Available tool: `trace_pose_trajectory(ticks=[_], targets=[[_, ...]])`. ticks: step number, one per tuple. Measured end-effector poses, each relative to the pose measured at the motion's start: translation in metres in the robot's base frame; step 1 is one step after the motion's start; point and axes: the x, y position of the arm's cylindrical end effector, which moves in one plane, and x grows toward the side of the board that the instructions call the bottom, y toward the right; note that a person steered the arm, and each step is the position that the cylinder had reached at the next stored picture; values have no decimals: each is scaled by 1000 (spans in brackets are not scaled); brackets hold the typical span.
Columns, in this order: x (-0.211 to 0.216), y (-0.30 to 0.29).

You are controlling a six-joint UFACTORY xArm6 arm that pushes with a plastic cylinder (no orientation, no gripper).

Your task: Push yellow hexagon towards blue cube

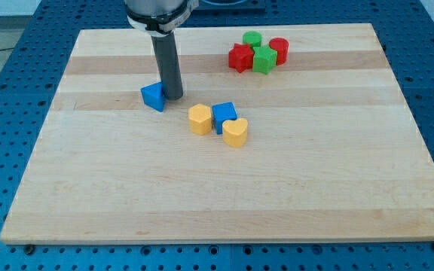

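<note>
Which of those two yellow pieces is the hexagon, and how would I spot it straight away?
Look at the wooden board and find the three-block huddle near its middle, below and to the view's right of the dark rod. The yellow hexagon is the leftmost of the three, touching the blue cube. Unlike the yellow heart at the cluster's lower right, it has flat sides and no notch.

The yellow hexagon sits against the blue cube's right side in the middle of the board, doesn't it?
Not quite. The camera view shows the yellow hexagon against the blue cube's left side, in the middle of the board. The block to its right is a yellow heart.
</note>
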Motion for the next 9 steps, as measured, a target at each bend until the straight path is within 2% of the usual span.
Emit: trace_pose_trajectory(ticks=[2, 3, 6, 7, 9], targets=[[4, 3], [4, 25], [34, 62], [39, 62], [37, 7]])
